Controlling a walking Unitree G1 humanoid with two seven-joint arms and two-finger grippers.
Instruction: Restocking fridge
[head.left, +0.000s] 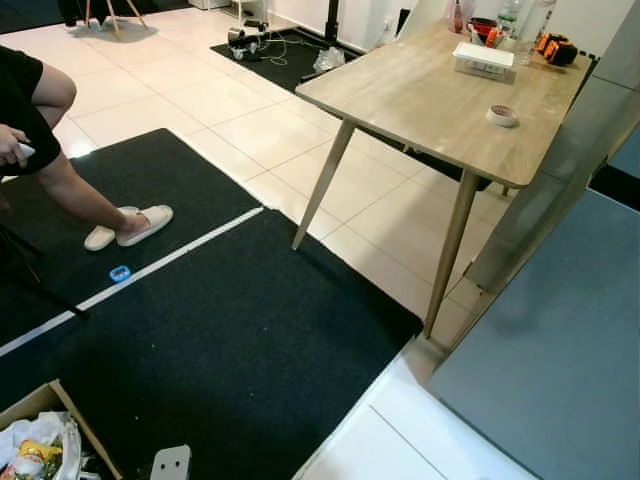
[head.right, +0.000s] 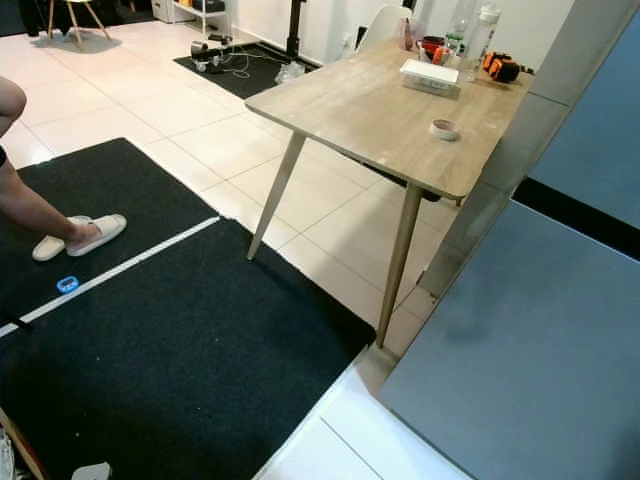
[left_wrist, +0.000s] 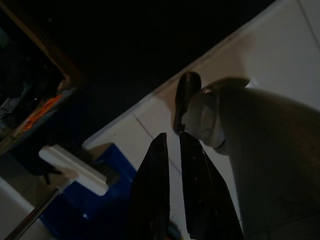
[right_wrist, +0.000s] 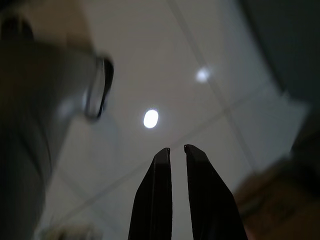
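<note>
Grey fridge (head.left: 560, 350) fills the right side of the head views, its door face beside a wooden table (head.left: 420, 95). On the table: a white box (head.left: 482, 59), a tape roll (head.left: 502, 115), bottles (head.right: 470, 25) and an orange-black item (head.left: 556, 48) at the far end. Black mat (head.left: 220, 340) covers the near floor, crossed by 1 white line (head.left: 150, 265) with a small blue object (head.left: 120, 273) just beside it. A seated person's leg (head.left: 75, 190) rests on the mat, foot in a pale slipper (head.left: 130, 226). Cardboard box (head.left: 55, 440) with packaged goods sits at the lower left corner, on the mat.

Left gripper (left_wrist: 170, 137): fingers nearly closed, narrow gap, holding nothing, pointing toward white tile near the mat edge; a blue crate (left_wrist: 95, 195) lies close by. View is dark.

Right gripper (right_wrist: 176, 148): fingers nearly closed, narrow gap, empty, over white tile; view blurred.
</note>
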